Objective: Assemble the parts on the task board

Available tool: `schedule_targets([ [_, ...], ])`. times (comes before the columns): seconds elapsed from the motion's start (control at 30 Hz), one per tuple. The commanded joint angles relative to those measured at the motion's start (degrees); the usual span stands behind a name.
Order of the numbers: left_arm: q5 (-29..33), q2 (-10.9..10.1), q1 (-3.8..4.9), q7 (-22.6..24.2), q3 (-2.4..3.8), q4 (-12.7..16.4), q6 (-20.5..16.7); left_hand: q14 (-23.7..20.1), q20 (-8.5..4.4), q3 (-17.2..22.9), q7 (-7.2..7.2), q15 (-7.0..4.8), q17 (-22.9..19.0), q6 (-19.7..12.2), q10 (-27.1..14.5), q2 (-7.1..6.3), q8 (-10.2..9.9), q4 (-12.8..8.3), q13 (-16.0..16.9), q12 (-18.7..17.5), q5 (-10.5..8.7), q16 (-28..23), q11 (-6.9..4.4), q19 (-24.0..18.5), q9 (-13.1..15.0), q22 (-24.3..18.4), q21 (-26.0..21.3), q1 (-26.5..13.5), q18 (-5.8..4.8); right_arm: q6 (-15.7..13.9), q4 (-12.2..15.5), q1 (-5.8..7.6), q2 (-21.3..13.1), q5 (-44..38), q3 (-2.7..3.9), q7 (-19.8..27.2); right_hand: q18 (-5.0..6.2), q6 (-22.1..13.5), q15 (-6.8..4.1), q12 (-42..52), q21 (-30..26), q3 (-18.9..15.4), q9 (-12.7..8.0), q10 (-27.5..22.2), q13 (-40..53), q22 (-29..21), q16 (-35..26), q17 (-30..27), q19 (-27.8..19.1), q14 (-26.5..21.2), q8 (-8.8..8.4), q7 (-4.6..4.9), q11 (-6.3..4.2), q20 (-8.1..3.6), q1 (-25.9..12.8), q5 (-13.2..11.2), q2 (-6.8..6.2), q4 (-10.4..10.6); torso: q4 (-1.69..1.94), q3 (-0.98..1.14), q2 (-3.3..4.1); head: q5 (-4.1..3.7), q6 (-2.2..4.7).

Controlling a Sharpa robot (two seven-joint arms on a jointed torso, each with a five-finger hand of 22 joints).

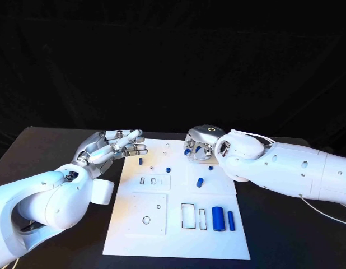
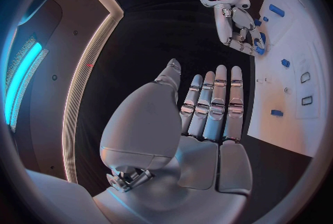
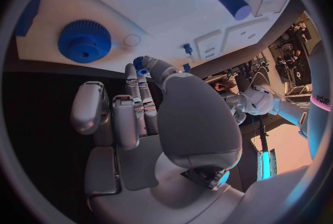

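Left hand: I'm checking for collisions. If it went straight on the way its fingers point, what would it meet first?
Probably the right hand, which holds a small blue part at the board's far edge. Depth is unclear, so it might pass short of it.

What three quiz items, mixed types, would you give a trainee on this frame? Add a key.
1. True or false: the left hand holds a blue part.
2. Multiple choice: the blue cylinder lies A) on the task board, toward its near right corner; B) on the black table beside the board; C) in the left hand's palm.
3. Short answer: which hand has the small blue part pinched at its fingertips?

Key: 1 false, its fingers are spread and hold nothing. 2 A. 3 the right hand.
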Motion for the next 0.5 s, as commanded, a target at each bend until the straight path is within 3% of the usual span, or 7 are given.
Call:
schedule_targets([
  [0.03,-0.3,0.1,0.09,0.2,0.06,-0.1,0.7,0.3,0.08,-0.2,-0.06,0.21,0.1,-0.5,-0.4,0.61,-0.3,-0.2,-0.1,-0.4,-0.02,-0.2,-0.1,0.4,-0.1,-0.1,0.1,-0.1,0.27,-5.9,-1.0,0.15,1.0,0.2,0.05,0.3,-1.09,0.3,-0.47,0.2,0.2,0.3,0.1,0.4,0.1,0.0,0.4,0.5,0.1,3.3,0.3,-0.01,0.11,-0.4,0.6,0.2,0.74,-0.1,0.12,-0.03,0.1,-0.11,0.37],
  [0.4,-0.3,0.4,0.1,0.2,0.06,-0.3,0.8,0.2,0.09,-0.2,-0.06,0.22,0.1,-0.5,-0.4,0.62,-0.3,-0.2,-0.1,-0.4,-0.02,-0.2,-0.1,0.4,-0.1,-0.1,0.1,-0.1,0.27,-7.7,-6.1,0.14,6.6,0.9,0.08,-0.3,-1.04,0.3,-0.41,-0.1,0.1,0.4,0.2,0.2,0.1,-0.2,0.3,0.3,-0.1,3.2,0.24,0.09,0.23,-0.41,0.3,0.1,0.4,-0.1,0.19,-0.03,0.24,-0.06,0.36],
  [0.5,-0.3,0.7,0.1,0.1,0.05,-0.5,0.8,0.2,0.09,-0.2,-0.06,0.24,0.1,-0.5,-0.4,0.64,-0.4,-0.2,-0.1,-0.4,-0.01,-0.3,-0.09,0.4,0.0,-0.1,0.1,0.0,0.26,-7.8,-7.5,0.05,8.1,1.0,0.08,-0.3,-1.05,0.3,-0.4,-0.1,0.1,0.4,0.2,0.2,0.1,-0.2,0.3,0.3,-0.2,3.2,0.23,0.09,0.23,-0.41,0.2,0.1,0.4,-0.1,0.54,-0.07,0.21,-0.3,0.23],
])
